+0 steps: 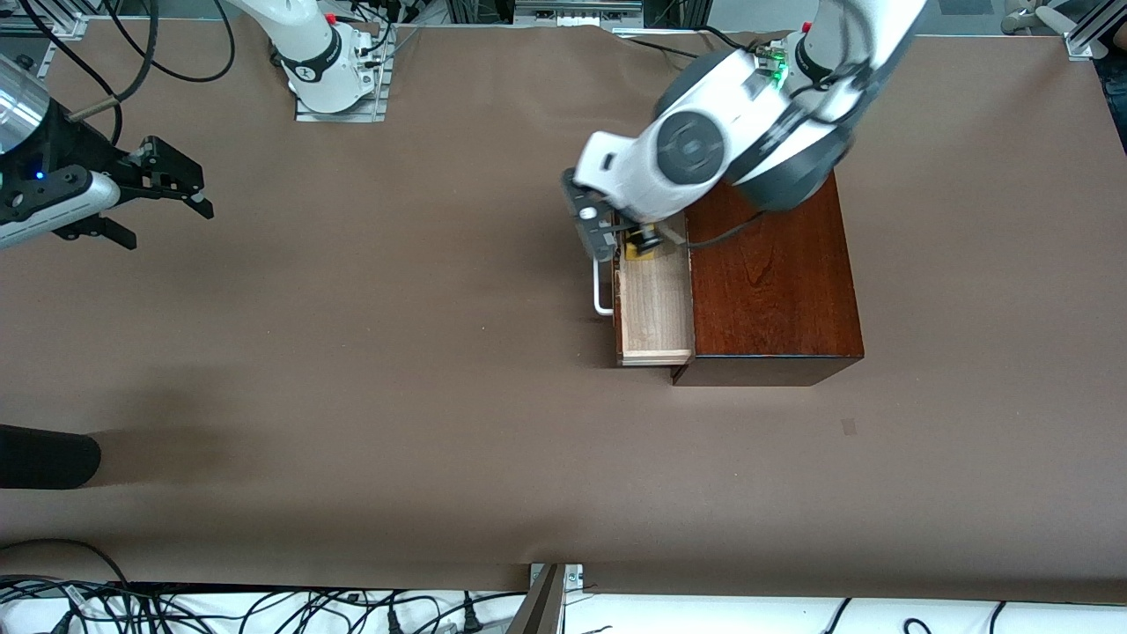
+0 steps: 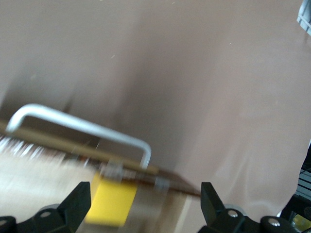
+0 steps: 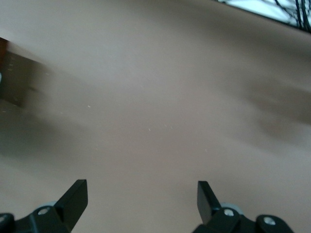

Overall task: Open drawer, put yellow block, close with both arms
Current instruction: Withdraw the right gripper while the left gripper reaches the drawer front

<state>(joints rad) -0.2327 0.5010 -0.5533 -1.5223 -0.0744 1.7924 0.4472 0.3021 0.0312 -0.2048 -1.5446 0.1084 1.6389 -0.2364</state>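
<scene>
The drawer (image 1: 656, 308) stands pulled out of the dark reddish-brown box (image 1: 775, 282), its white bar handle (image 1: 600, 295) toward the right arm's end of the table. The yellow block (image 1: 637, 250) lies in the drawer's pale tray, at the end farther from the front camera. My left gripper (image 1: 638, 239) hangs over that end, open. In the left wrist view the yellow block (image 2: 112, 204) sits between the spread fingers, close to one fingertip (image 2: 80, 199), under the handle (image 2: 82, 127). My right gripper (image 1: 204, 201) waits open over bare table at the right arm's end; the right wrist view shows its gripper (image 3: 142, 194) holding nothing.
A black rounded object (image 1: 44, 456) juts in at the right arm's end, nearer the front camera. Cables (image 1: 264, 612) run along the table's near edge. Brown table (image 1: 396, 352) spreads between the drawer handle and the right gripper.
</scene>
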